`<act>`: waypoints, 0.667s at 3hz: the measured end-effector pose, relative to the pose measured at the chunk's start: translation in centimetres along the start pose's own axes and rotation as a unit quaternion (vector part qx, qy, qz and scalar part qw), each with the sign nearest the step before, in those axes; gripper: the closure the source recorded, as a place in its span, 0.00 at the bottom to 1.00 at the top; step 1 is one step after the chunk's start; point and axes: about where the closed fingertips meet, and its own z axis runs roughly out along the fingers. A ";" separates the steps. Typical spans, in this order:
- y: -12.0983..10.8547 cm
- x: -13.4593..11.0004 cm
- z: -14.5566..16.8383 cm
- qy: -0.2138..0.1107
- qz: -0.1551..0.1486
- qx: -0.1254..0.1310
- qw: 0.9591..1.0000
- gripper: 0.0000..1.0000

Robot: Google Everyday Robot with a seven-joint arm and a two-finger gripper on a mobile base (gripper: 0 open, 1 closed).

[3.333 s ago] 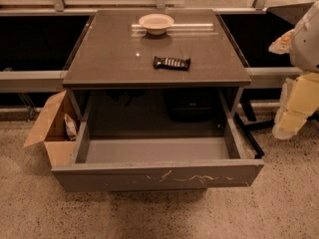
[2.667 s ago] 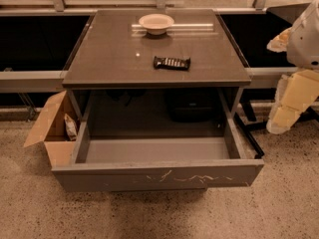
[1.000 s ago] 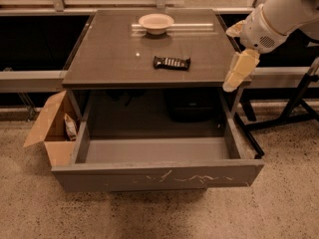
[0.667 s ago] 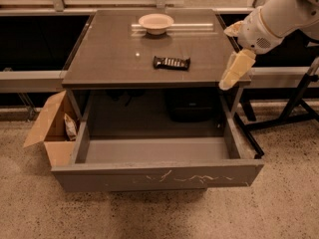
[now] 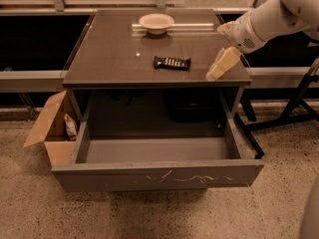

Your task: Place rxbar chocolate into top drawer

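Observation:
The rxbar chocolate (image 5: 172,62) is a small flat black wrapper lying on the brown cabinet top (image 5: 114,59), near its middle. The top drawer (image 5: 158,175) is pulled fully open below it, grey, with white scratches on its front panel, and a black object shows inside at the back right. My gripper (image 5: 213,74) hangs from the white arm at the right, above the cabinet top's right front corner, to the right of the bar and apart from it.
A white bowl (image 5: 156,22) stands at the back of the cabinet top. A tan cardboard box (image 5: 52,128) with a whitish snack bag (image 5: 71,127) sits on the floor at the left. A black stand (image 5: 294,108) is at the right.
The arm has swung in from the far right and down over the cabinet's right edge, then edged left toward the bar. The bar and the drawer have not moved.

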 end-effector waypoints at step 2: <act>-3.3 0.4 4.5 -0.012 0.062 0.006 0.998 0.00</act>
